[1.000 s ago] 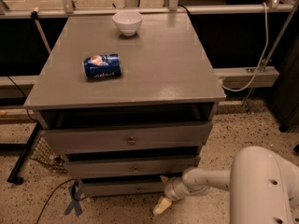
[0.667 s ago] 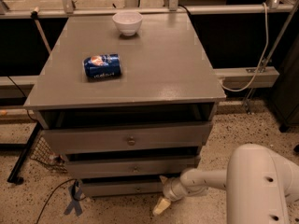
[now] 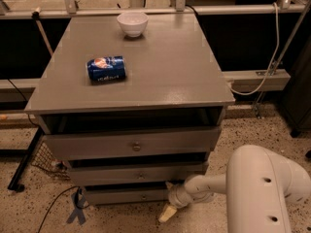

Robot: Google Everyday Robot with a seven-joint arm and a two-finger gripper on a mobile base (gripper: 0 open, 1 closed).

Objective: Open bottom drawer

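Observation:
The grey cabinet has three drawers stacked under its top. The bottom drawer (image 3: 127, 196) is the lowest and narrowest-looking, with a small round knob (image 3: 143, 196) at its centre, and it stands slightly out. My gripper (image 3: 167, 208) hangs low at the end of the white arm (image 3: 204, 188), just right of the bottom drawer's front and close to the floor. One pale fingertip (image 3: 166, 213) points down and to the left, right of the knob.
The middle drawer (image 3: 138, 174) and the top drawer (image 3: 131, 144) both stand slightly out. A blue can (image 3: 106, 69) lies on the cabinet top (image 3: 165, 67), with a white bowl (image 3: 132, 23) at the back. A wire basket (image 3: 48, 161) and cables lie on the floor at left.
The arm has shifted slightly left toward the cabinet's lower right front. The drawers look unchanged.

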